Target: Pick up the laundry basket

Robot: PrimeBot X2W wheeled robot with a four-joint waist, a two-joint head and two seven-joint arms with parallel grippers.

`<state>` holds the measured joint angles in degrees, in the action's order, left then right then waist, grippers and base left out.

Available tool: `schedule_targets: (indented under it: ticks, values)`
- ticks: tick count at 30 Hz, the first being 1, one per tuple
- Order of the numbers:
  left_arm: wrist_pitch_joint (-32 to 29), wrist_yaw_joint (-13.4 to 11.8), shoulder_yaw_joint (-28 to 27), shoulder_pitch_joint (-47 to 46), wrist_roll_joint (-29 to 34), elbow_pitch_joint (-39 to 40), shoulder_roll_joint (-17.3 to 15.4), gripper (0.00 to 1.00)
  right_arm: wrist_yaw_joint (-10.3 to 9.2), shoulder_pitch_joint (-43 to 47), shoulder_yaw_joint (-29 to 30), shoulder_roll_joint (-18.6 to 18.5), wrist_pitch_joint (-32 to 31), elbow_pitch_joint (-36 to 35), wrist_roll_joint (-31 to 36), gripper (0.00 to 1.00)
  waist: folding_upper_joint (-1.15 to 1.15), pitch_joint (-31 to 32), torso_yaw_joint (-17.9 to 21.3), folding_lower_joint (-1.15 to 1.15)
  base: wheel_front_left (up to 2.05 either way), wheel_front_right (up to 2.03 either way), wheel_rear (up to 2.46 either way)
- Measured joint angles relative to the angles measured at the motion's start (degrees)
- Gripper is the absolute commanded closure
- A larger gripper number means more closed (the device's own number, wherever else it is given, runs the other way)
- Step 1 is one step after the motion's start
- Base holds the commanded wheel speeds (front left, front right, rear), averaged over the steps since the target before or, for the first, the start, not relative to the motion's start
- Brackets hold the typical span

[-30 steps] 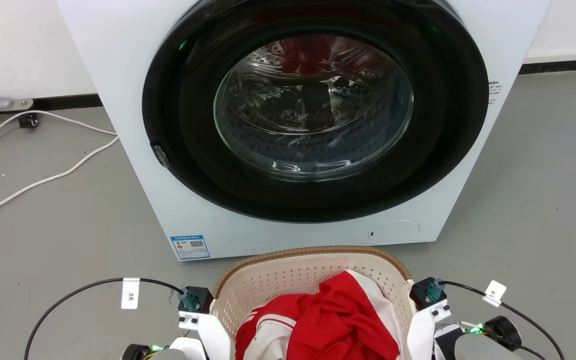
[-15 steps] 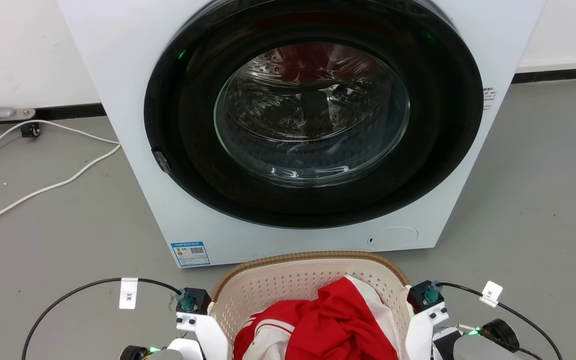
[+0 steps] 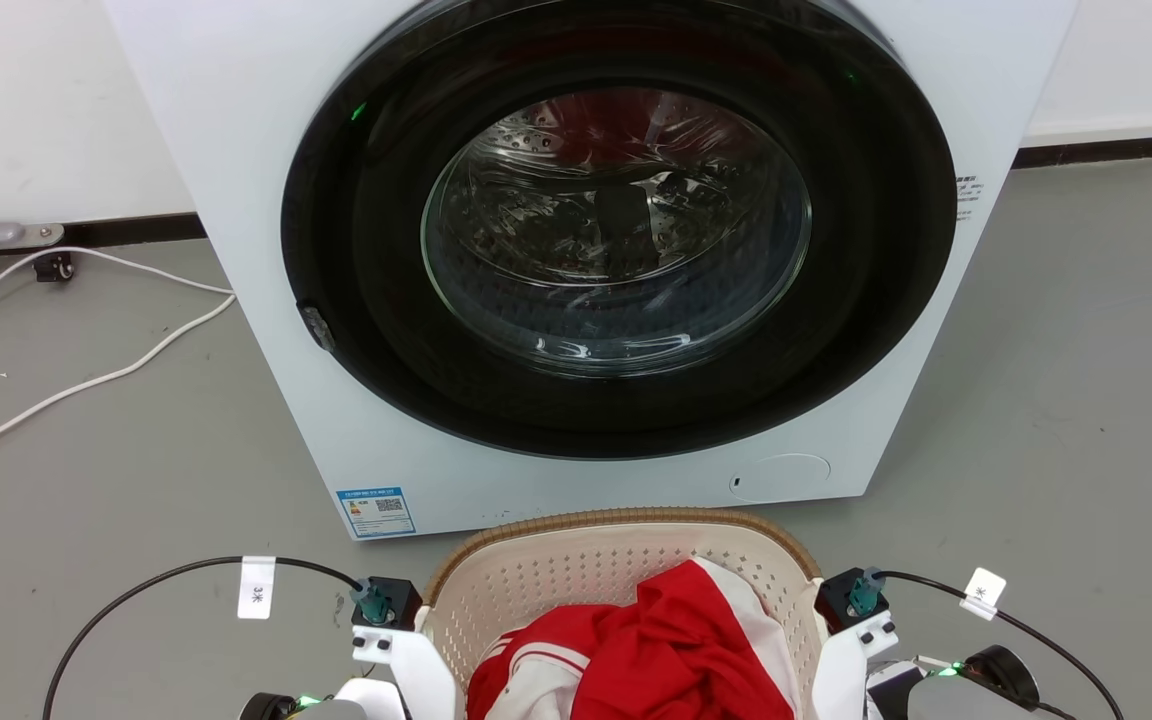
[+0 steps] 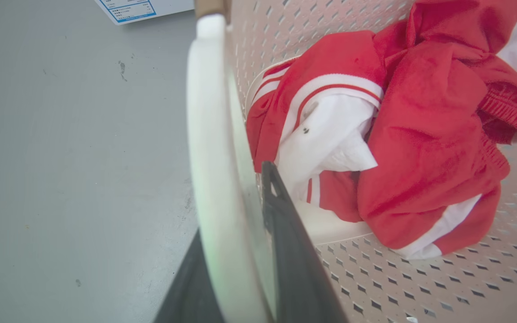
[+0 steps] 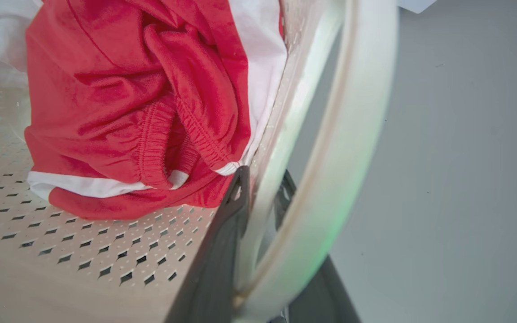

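Note:
The laundry basket (image 3: 496, 560), cream and perforated with a brown woven rim, sits at the bottom middle of the head view, just in front of the washing machine. Red and white clothes (image 3: 676, 640) are heaped inside it. In the left wrist view my left gripper (image 4: 236, 202) is shut on the basket's white left handle (image 4: 209, 112), one dark finger on each side of the loop. My right gripper (image 5: 263, 179) grips the white right handle (image 5: 357, 112) in the same way. Both wrist views look down into the basket at the clothes (image 4: 420, 134) (image 5: 128, 89).
The white washing machine (image 3: 266, 150) stands close ahead, its round dark glass door (image 3: 616, 220) closed. White cables (image 3: 86, 360) trail over the grey floor at the left. Black wrist cables (image 3: 156, 580) (image 3: 1046, 620) loop out on both sides of the basket.
The whole head picture has drifted slightly down and to the left, so the camera has moved. The basket keeps its place relative to the machine, and both grippers remain closed on the handles.

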<state>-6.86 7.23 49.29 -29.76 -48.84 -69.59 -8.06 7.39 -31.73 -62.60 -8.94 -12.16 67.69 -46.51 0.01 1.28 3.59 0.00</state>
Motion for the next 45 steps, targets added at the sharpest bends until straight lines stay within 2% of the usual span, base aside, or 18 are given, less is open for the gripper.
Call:
schedule_targets:
  ticks: [23,45]
  values:
    - [1.71,0.09,4.02,-0.76,-4.09,-0.85,-0.19,1.0,0.0,-1.15,-6.3,-0.12,1.14,1.11,-6.35,1.0,0.0,-0.03,-0.09,0.0,0.0,0.0,0.0]
    - [2.61,0.09,7.01,-1.42,-7.34,-1.35,-0.42,1.0,0.0,-1.83,-9.09,-0.1,2.02,1.68,-9.42,1.0,0.0,-0.35,-0.1,0.0,0.0,0.0,0.0]
